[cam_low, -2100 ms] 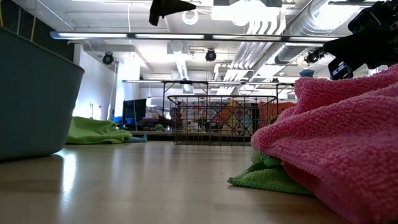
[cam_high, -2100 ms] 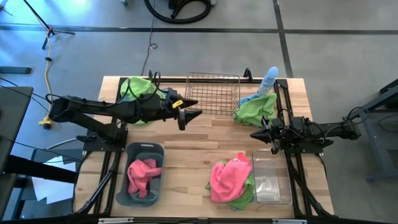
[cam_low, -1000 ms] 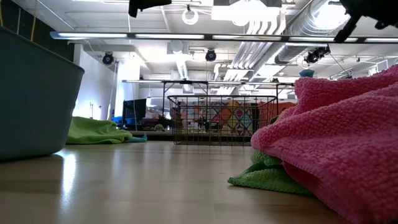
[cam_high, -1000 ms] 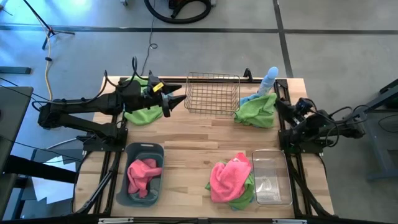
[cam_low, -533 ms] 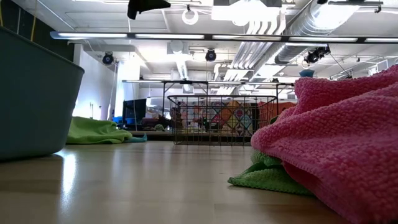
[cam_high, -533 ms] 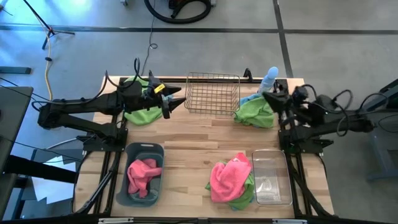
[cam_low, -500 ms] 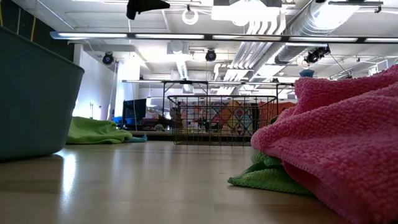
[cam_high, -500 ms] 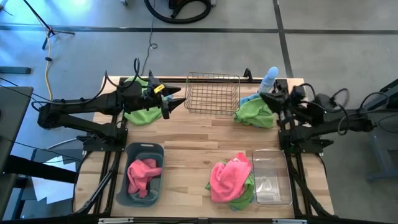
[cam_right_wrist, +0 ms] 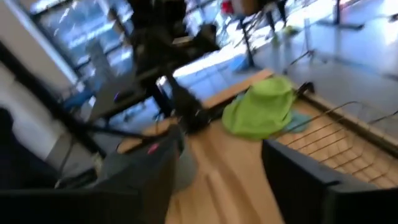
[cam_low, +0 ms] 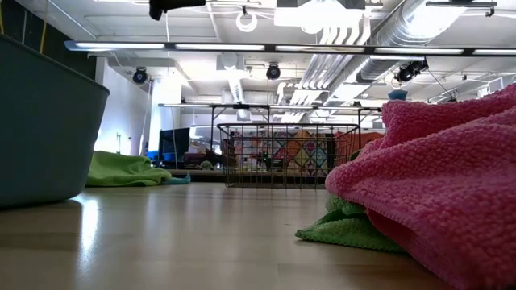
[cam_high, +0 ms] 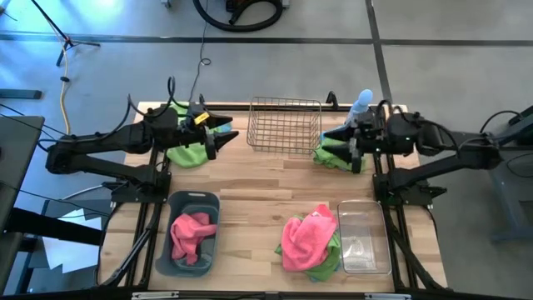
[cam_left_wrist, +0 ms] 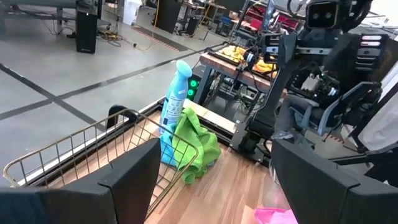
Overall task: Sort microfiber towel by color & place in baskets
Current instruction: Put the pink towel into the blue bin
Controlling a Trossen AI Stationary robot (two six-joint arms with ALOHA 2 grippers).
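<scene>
At the back of the worktop (cam_high: 258,179), the brass-coloured wire-mesh basket (cam_high: 285,125) stood empty between two green towels. The left hand (cam_high: 221,137) hung over the green towel (cam_high: 190,152) at the back left corner, its fingers spread wide and holding nothing. The right hand (cam_high: 350,148) hovered above the other green towel (cam_high: 331,153), which lay bunched against the basket's right side with a pale blue spray bottle (cam_high: 361,104) just behind it. Its fingers stood apart and empty.

Nearer the front, the dark grey-blue plastic tub (cam_high: 192,242) sat on the left with a pink towel (cam_high: 191,233) inside it. The clear plastic tub (cam_high: 363,237) sat on the right and had no towel in it. Just beside that tub lay a heap on the bare wood: a pink towel (cam_high: 306,237) on top of a green one (cam_high: 326,263), whose edges showed beneath it.

In the low view the pink heap (cam_low: 439,193) filled the right side, and the wire basket (cam_low: 278,155) stood far off across the wood.
</scene>
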